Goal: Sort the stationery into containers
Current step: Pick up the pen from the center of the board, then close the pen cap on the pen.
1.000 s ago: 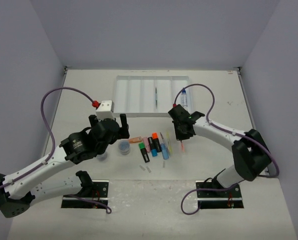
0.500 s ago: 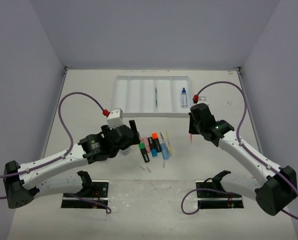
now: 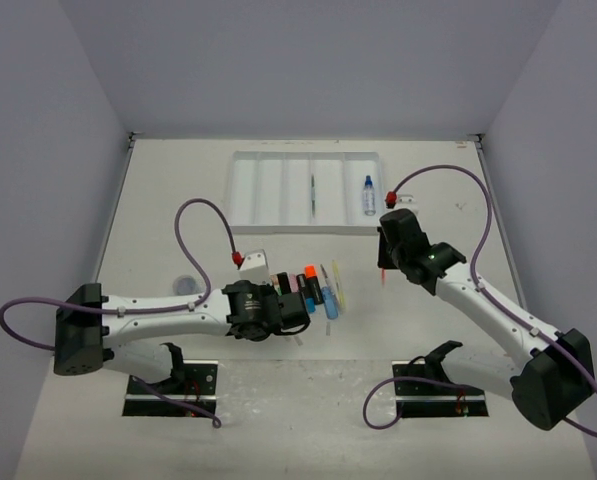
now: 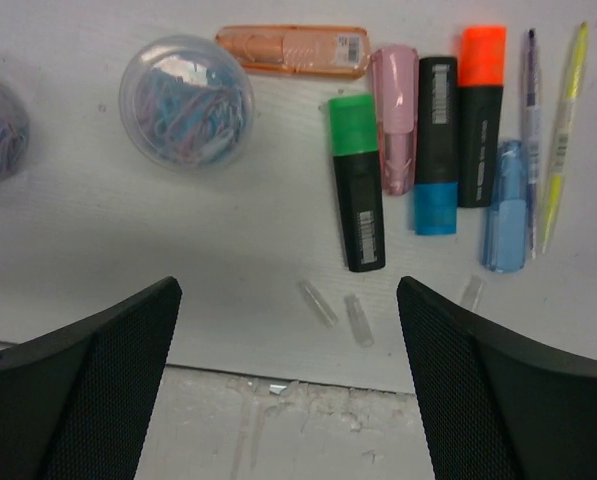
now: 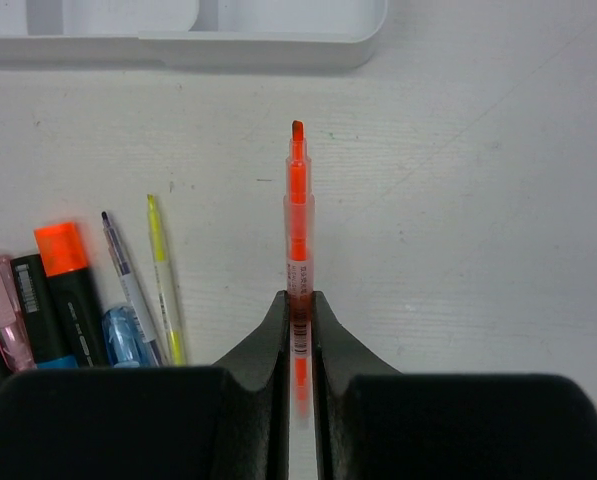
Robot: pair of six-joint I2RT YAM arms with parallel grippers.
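The left gripper (image 4: 288,310), jaws spread wide and empty, has swung from beside the clear tub (image 4: 186,100) to hover over the green highlighter (image 4: 358,190), likely the next pick. The right gripper (image 5: 298,300) stays clenched on the orange pen (image 5: 296,215), held just short of the tray (image 5: 278,48). Only the right wrist view shows that clamp; from above the pen is a red sliver.

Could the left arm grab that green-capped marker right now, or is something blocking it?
Probably yes: the left gripper hangs open over the green-capped marker, nothing lies on it, though the pink highlighter lies close beside it.
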